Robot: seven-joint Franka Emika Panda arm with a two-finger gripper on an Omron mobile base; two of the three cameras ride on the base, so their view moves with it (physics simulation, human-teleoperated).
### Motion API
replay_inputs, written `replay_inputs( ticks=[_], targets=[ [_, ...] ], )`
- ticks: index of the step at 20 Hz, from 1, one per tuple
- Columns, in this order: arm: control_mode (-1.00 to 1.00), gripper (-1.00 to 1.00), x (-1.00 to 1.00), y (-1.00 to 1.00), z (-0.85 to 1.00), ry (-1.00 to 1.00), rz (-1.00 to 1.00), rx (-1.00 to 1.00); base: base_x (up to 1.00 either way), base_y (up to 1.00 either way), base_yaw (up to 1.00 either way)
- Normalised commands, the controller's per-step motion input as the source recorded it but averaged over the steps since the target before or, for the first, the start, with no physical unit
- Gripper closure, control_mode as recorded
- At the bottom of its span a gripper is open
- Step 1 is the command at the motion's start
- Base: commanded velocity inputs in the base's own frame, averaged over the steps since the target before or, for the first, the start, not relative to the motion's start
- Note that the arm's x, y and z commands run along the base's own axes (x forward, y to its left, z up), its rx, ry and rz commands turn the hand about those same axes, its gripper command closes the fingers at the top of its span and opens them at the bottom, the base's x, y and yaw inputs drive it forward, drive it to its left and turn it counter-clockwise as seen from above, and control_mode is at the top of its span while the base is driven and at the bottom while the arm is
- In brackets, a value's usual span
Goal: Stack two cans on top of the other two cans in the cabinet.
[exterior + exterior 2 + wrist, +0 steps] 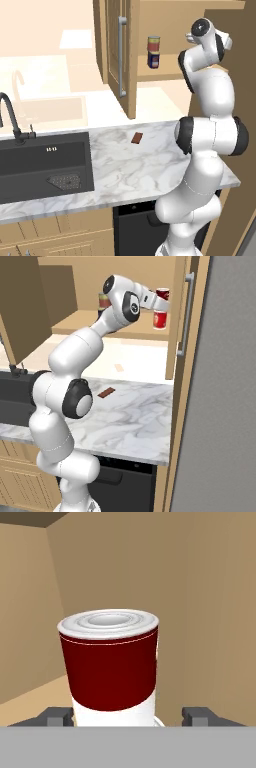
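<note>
Hand view: gripper (128,717) open, its 2 fingertips (55,716) clear of the red can (109,664). Left base view shows another stack (153,51) in the cabinet (131,55)

Cabinet (165,20) interior: open-fronted, back and side walls close behind the stacks. Shelf (80,321): bare wood across its middle, between two can stacks. Stack one: red-and-yellow can (153,43) atop dark blue can (153,59), toward the door side. Stack two: dark red and white can (160,319) atop bright red can, beside the far wall. Gripper (127,716): fingertips (55,717) stand clear on either side of the dark red and white can, gaps visible. Door (117,50): swung open, its edge and bar handle (122,55) jutting over the table (125,170). Table: open marble, one small brown block (136,137) near the middle; sink (45,165) and faucet (10,120) at the left.
</note>
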Motion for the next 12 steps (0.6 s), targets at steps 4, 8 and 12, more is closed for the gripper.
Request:
replay_inputs(
  ticks=[4,8,12],
  targets=[
    [-1.0,-1.0,0.0,0.0,-0.07,0.0,0.0,0.0,0.0,0.0,0.0],
    [-1.0,-1.0,-0.01,0.0,-0.01,0.0,0.0,0.0,0.0,0.0,0.0],
    [-1.0,-1.0,-0.15,0.0,-0.02,0.0,0.0,0.0,0.0,0.0,0.0]
  ],
)
